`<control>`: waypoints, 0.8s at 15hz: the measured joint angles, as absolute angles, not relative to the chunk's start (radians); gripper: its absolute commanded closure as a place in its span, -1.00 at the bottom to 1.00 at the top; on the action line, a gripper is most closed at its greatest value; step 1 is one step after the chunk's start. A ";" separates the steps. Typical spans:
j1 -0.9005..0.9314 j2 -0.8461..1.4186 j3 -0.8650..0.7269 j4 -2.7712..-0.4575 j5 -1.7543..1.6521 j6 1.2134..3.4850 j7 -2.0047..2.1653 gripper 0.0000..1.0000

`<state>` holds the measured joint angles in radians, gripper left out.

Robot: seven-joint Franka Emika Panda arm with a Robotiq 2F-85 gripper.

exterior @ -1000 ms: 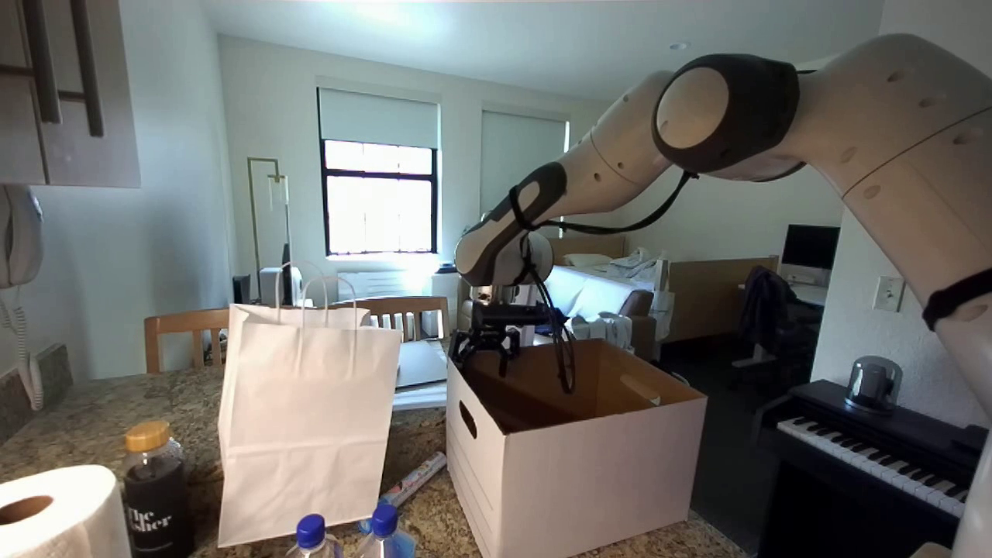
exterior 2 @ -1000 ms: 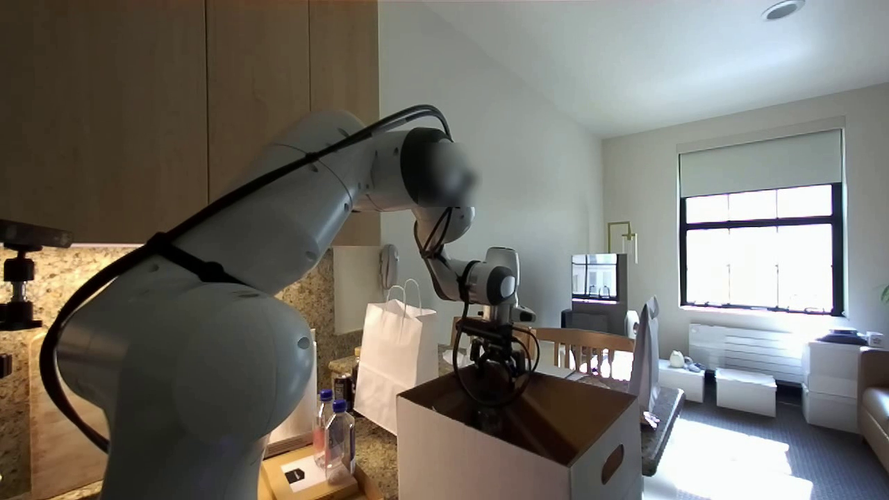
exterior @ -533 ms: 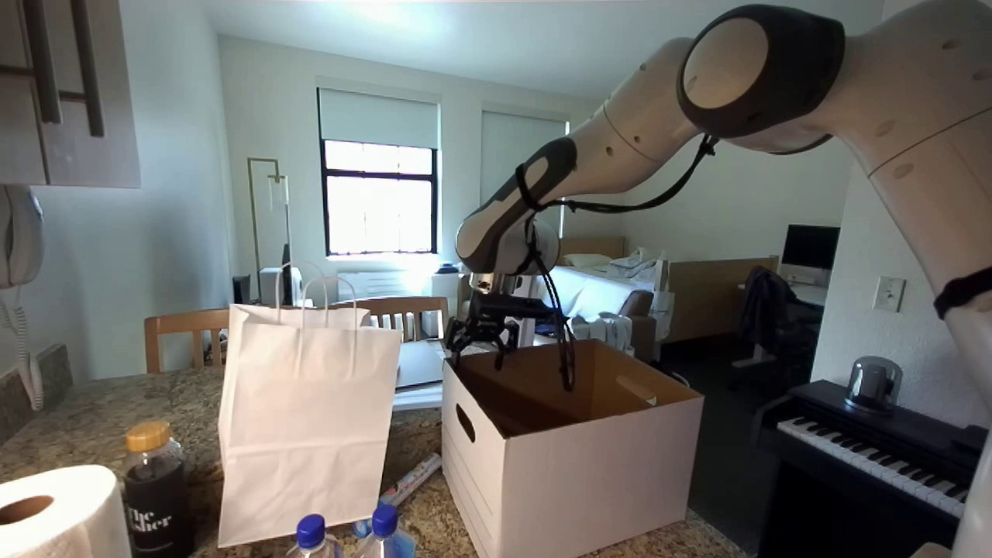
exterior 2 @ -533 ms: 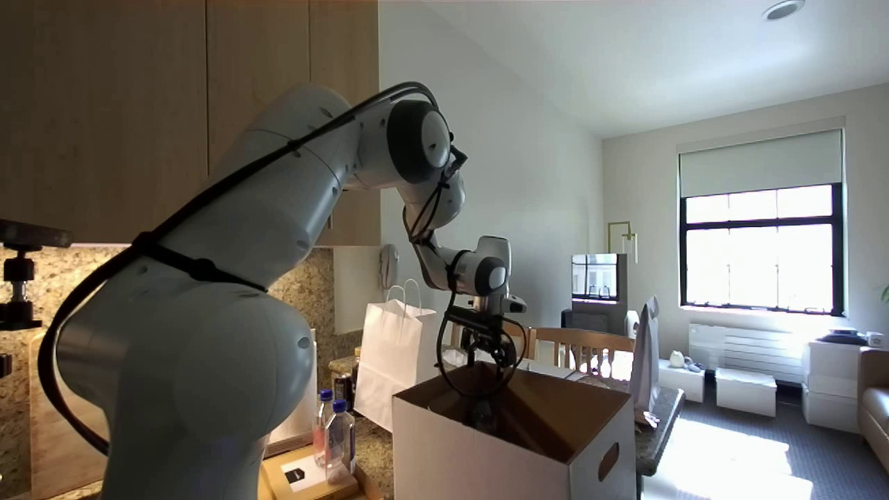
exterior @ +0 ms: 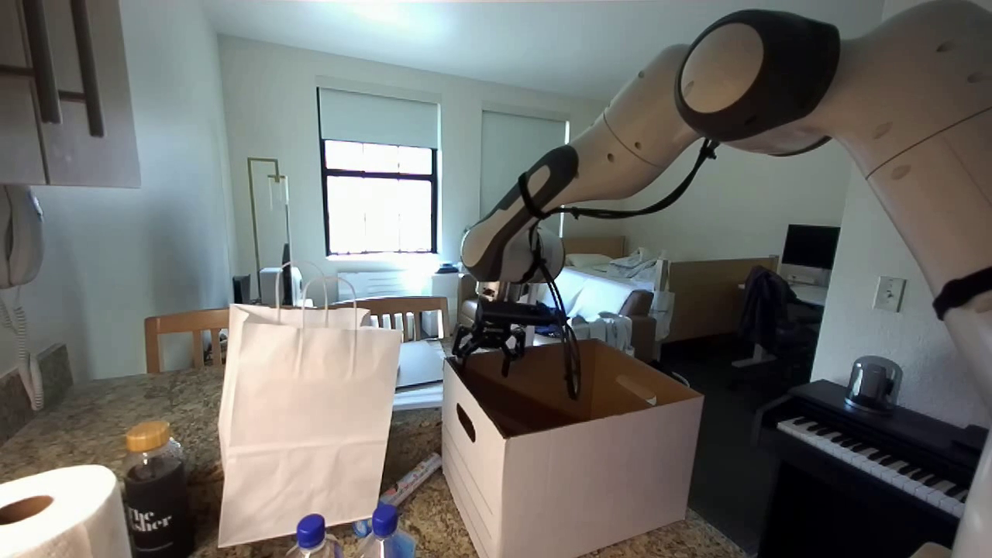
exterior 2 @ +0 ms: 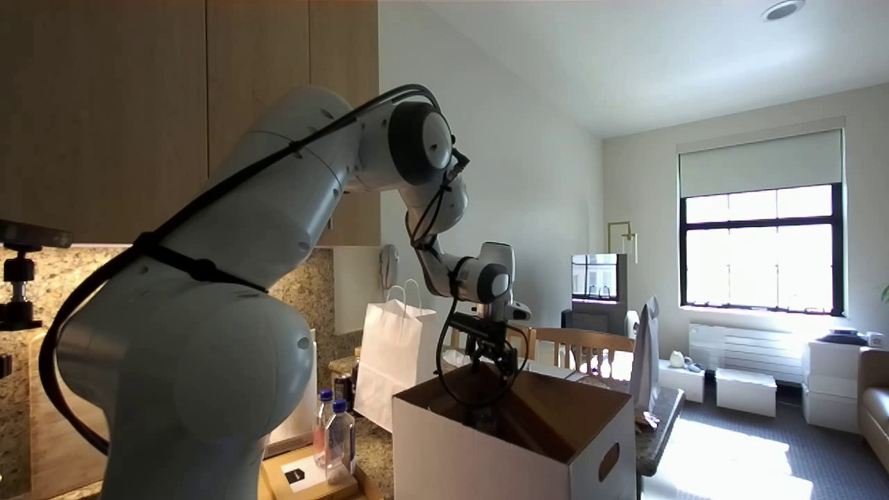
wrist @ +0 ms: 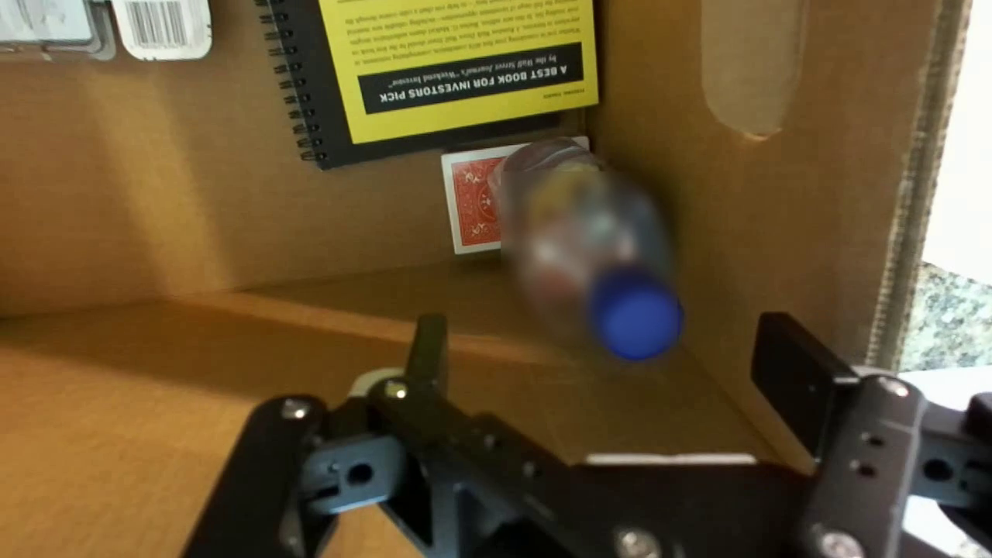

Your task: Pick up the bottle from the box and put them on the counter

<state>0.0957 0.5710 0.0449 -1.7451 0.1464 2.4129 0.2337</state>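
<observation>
Because the bottle (wrist: 585, 240) sits inside the box (exterior: 597, 480), near the holed wall on the side of the paper bag (exterior: 306, 426), the claw (wrist: 604, 353) hangs above that part, spread wide with nothing in its grasp, presumably to pass either side of the blue cap (wrist: 637, 316). An edge of the worktop (exterior: 683, 542) runs close by the box, probably leaving its open top easy to reach; two matching bottles (exterior 2: 339, 437) stand outside it. Half a second ago the claw hung slightly higher; against a second ago, the box has slid a touch away from that edge, toward the bag, perhaps nudged.
</observation>
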 measured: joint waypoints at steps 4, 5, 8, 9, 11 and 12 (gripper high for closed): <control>0.093 0.622 0.036 -1.713 0.153 2.425 0.240 -1.00; 0.094 0.638 0.035 -1.700 0.153 2.425 0.240 -1.00; 0.095 0.678 0.036 -1.662 0.153 2.425 0.240 -1.00; 0.096 0.685 0.037 -1.650 0.153 2.425 0.240 -1.00; 0.098 0.694 0.038 -1.637 0.153 2.425 0.240 -1.00; 0.100 0.698 0.038 -1.633 0.153 2.425 0.240 -1.00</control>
